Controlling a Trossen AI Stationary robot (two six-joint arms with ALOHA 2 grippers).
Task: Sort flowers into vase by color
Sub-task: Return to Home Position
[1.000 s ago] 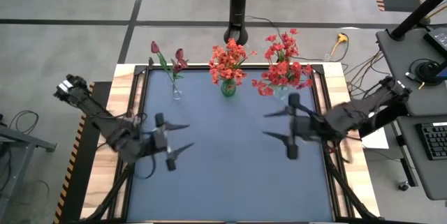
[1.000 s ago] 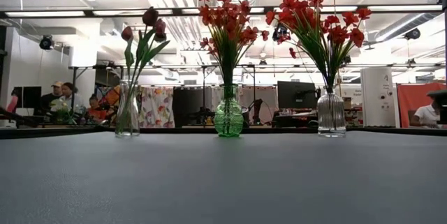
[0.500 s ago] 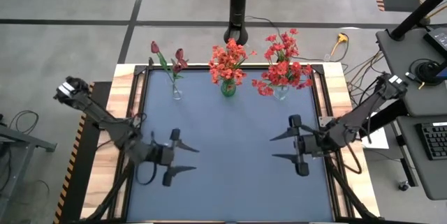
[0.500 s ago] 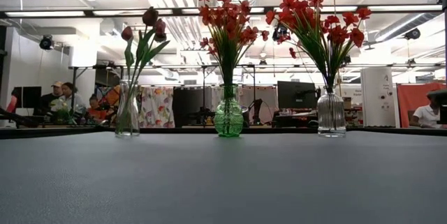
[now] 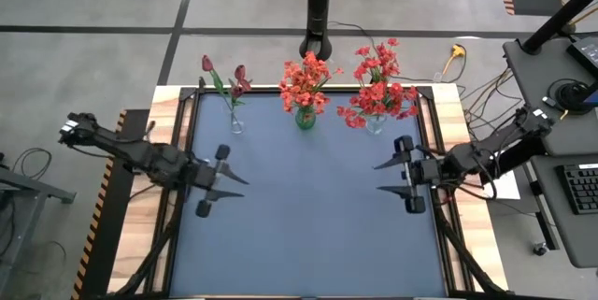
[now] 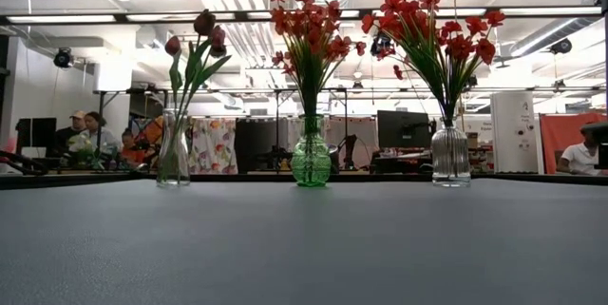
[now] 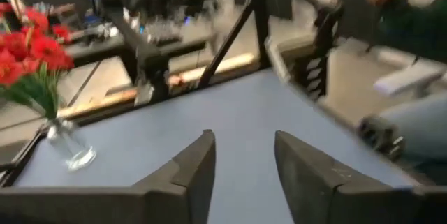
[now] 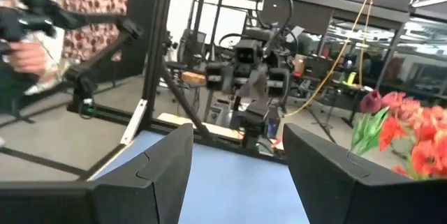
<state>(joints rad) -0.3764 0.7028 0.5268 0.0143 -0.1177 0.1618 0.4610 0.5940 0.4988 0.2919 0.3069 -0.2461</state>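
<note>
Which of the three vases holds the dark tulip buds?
The left clear vase, with few dark maroon buds; the green middle vase and the right clear vase hold clustered red blooms.

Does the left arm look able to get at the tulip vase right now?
Probably yes. The left arm's fingers stand open over bare mat, and nothing lies between them and the tulip vase at the far edge; the green vase stands well aside.

No text, label, brand, number or sign can be read anywhere.
</note>
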